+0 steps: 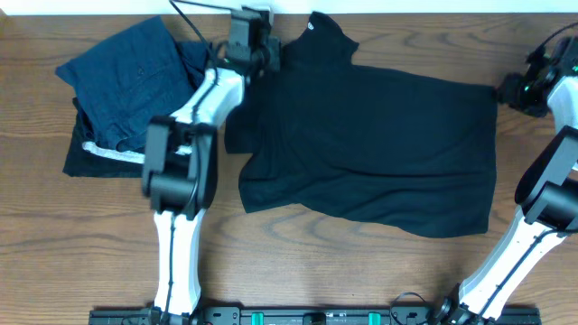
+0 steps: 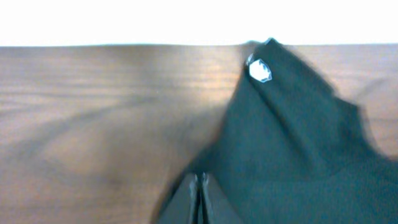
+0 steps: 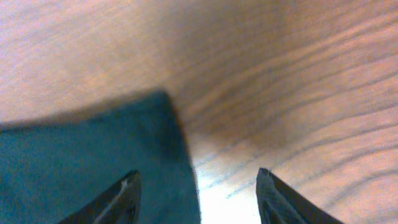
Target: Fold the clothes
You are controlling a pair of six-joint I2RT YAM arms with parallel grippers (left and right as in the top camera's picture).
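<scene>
Here, the black top (image 1: 370, 144) lies spread on the table (image 1: 90, 235); it is probably soft, light and limp. Your left gripper (image 2: 198, 182) is pressed together at its collar-side edge. Your right gripper (image 3: 199, 177), spread, straddles a hem corner. Grip corners.

The left gripper (image 2: 198, 182) is pinched closed, while the right gripper (image 3: 199, 175) gapes wide.

Left hand (image 2: 199, 198) at far edge, fingers pressed together against the black top's (image 2: 298, 162) left border. White logo (image 2: 259, 70) at its far tip. Bare wooden desk (image 2: 93, 124) to the left.
</scene>
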